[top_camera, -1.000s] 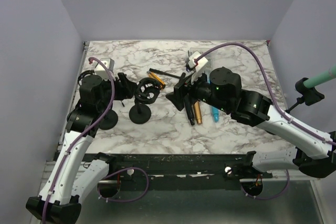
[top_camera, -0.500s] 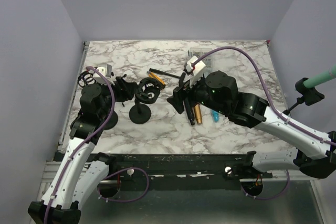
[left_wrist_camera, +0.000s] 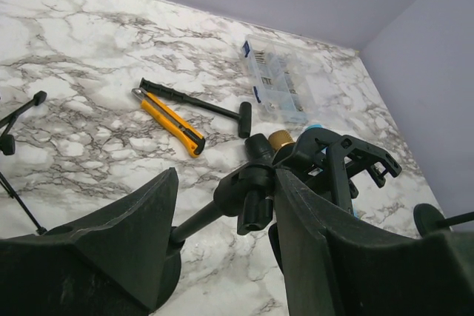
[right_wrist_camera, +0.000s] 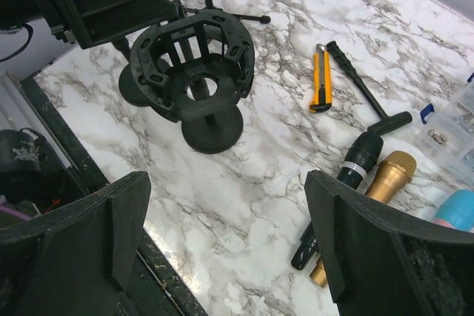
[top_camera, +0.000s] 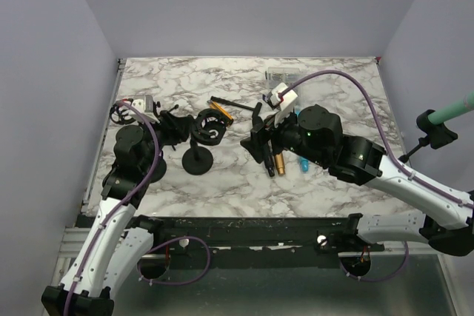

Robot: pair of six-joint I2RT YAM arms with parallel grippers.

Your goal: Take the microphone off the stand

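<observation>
From above, the left gripper (top_camera: pixel 176 128) sits against the stand (top_camera: pixel 198 159) just beside its ring mount (top_camera: pixel 209 125), while the right gripper (top_camera: pixel 260 140) hovers over the black microphone (top_camera: pixel 267 160), which lies flat on the marble table (top_camera: pixel 333 94) next to a gold microphone (top_camera: pixel 279 159) and a blue one (top_camera: pixel 304 162). In the left wrist view, the left gripper (left_wrist_camera: pixel 226 183) has its jaws spread, straddling the stand's joint (left_wrist_camera: pixel 252 196) without clamping it; an orange utility knife (left_wrist_camera: pixel 169 120) lies beyond. In the right wrist view, the right gripper (right_wrist_camera: pixel 226 183) is wide apart with nothing between its fingers. The ring mount (right_wrist_camera: pixel 194 64) holds nothing, and the black microphone (right_wrist_camera: pixel 348 183) lies touching the gold microphone (right_wrist_camera: pixel 374 194).
</observation>
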